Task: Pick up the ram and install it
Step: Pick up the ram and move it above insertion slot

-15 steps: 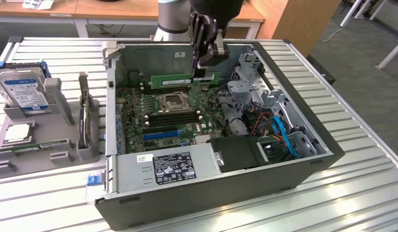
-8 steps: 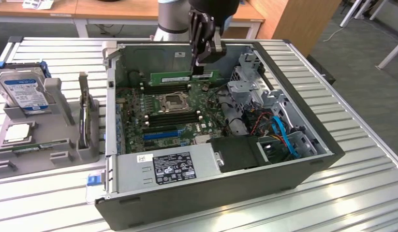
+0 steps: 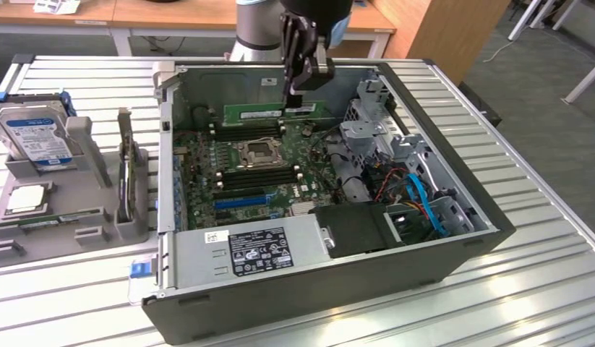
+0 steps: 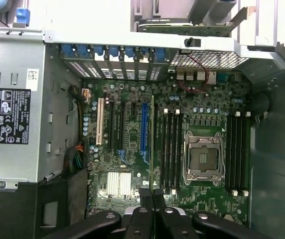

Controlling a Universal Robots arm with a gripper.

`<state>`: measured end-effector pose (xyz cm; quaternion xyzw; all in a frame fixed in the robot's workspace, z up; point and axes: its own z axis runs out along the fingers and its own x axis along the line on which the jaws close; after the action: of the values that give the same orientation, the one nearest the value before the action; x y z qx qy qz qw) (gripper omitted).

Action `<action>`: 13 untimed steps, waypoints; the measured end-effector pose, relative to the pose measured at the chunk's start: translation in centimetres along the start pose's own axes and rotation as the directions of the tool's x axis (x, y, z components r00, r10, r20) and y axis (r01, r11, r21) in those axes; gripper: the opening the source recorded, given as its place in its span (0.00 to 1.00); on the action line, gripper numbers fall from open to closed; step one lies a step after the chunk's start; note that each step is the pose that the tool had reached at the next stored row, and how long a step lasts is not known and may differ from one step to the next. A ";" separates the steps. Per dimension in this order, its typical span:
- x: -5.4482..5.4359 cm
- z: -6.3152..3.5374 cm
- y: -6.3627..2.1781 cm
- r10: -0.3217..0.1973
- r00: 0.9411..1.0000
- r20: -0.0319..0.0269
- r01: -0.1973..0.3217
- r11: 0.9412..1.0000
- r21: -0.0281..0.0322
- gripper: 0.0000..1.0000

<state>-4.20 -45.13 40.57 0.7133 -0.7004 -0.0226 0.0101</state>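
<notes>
Gripper [image 3: 301,103]: my fingers are closed on the ram [image 3: 268,113], pinching its upper edge. The grip sits off centre, nearer the stick's end at the exterior view's right.

Ram, position: held inside the open case [image 3: 326,289], above the motherboard [image 3: 268,163] and towards the back wall. It is not seated in any slot.

Ram, orientation: it stands on its long edge, with its flat faces upright. In the exterior view its long axis lies level, running from that view's left to its right. Most of its length reaches out to the left of my fingers.

Wrist view: the ram [image 4: 152,144] shows edge-on as a thin green line running straight out from the gripper [image 4: 153,196]. Its long axis is parallel to the black memory slots [image 4: 170,149] and just beside them. The blue slot [image 4: 143,127] lies on its other side. The processor socket [image 4: 201,160] is beyond the black slots.

Outside the case: a hard drive [image 3: 37,137] stands in a grey holder [image 3: 85,231], well apart from the ram.
</notes>
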 end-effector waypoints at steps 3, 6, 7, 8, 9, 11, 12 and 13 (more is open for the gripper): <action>-0.3 0.08 -0.01 0.000 1.000 0.001 0.000 1.000 0.000 0.11; -0.5 0.11 -0.02 0.000 1.000 0.001 0.000 1.000 0.000 0.11; -0.5 0.11 -0.02 0.000 1.000 0.001 0.000 1.000 0.000 0.11; -0.5 0.11 -0.02 0.000 1.000 0.001 0.000 1.000 0.000 0.11; -0.5 0.11 -0.01 0.000 1.000 0.001 0.000 1.000 0.000 0.11; -0.5 0.21 -0.02 0.000 1.000 0.001 0.000 1.000 0.000 0.11; -0.5 0.34 -0.03 0.000 1.000 0.001 0.000 1.000 0.000 0.11; -0.5 0.50 -0.03 0.000 1.000 0.001 0.000 1.000 0.000 0.11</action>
<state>-4.20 -44.66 40.08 0.7133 -0.7004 -0.0230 0.0097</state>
